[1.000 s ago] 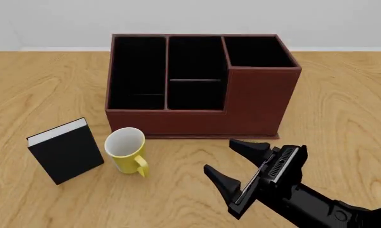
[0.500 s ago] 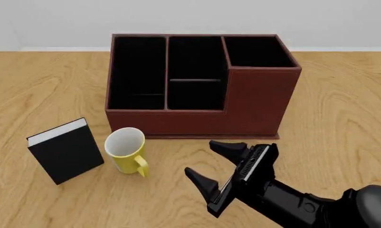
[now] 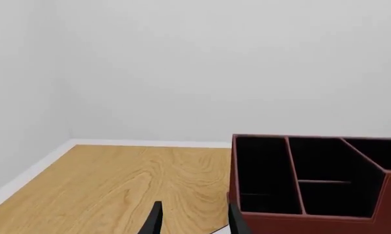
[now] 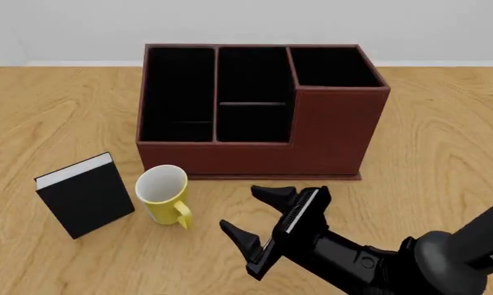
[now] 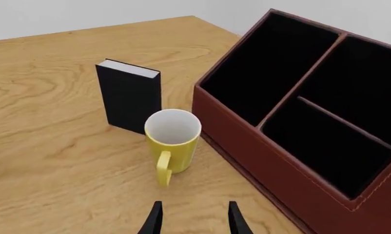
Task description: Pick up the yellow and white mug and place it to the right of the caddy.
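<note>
While the yellow and white mug (image 4: 163, 195) is standing upright on the desk (image 4: 443, 135) just before the caddy (image 4: 255, 110), the right hand (image 4: 259, 212) is being held wide open nearby, and the rigid, probably light, slick-walled mug is best being gripped across its rim or handle.

**Off-task items on the table**

We see a small black book (image 4: 86, 195) with white page edges standing upright on the wooden table (image 4: 443, 123). Behind the table we see a plain pale wall (image 3: 215, 63) with a white baseboard (image 3: 26, 170).
</note>
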Motion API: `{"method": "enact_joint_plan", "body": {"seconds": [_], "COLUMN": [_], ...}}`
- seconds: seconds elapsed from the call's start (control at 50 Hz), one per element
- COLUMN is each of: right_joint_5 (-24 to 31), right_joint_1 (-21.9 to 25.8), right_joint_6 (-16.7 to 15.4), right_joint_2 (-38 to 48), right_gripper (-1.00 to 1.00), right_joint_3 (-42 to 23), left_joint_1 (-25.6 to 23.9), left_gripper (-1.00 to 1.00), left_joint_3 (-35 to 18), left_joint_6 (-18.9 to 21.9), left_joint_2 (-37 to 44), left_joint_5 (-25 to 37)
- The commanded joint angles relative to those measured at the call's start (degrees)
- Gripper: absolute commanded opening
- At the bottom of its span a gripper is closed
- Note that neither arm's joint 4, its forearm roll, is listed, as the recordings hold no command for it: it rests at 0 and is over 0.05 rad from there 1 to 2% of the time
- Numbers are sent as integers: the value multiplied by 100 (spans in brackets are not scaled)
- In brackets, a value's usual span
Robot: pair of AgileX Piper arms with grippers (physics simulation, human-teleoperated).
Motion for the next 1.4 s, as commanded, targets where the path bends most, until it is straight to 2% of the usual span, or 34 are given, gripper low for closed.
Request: {"method": "enact_joint_plan", "body": {"seconds": [0.02, 0.62, 1.4], "right_joint_5": [0, 0, 6], "right_joint_1": [52, 164, 308], "right_joint_6": [-22, -6, -62], "right_joint_2": [381, 1042, 1866], "right_gripper": [100, 100, 100], "right_joint_3": [-283, -803, -1489], "left_joint_1": [4, 4, 93], "left_gripper": [100, 100, 100], "left_joint_3": [-59, -242, -67], "left_joint_6": [-29, 42, -42], "left_joint_2": [0, 0, 0], "left_joint_5": [43, 213, 78]}}
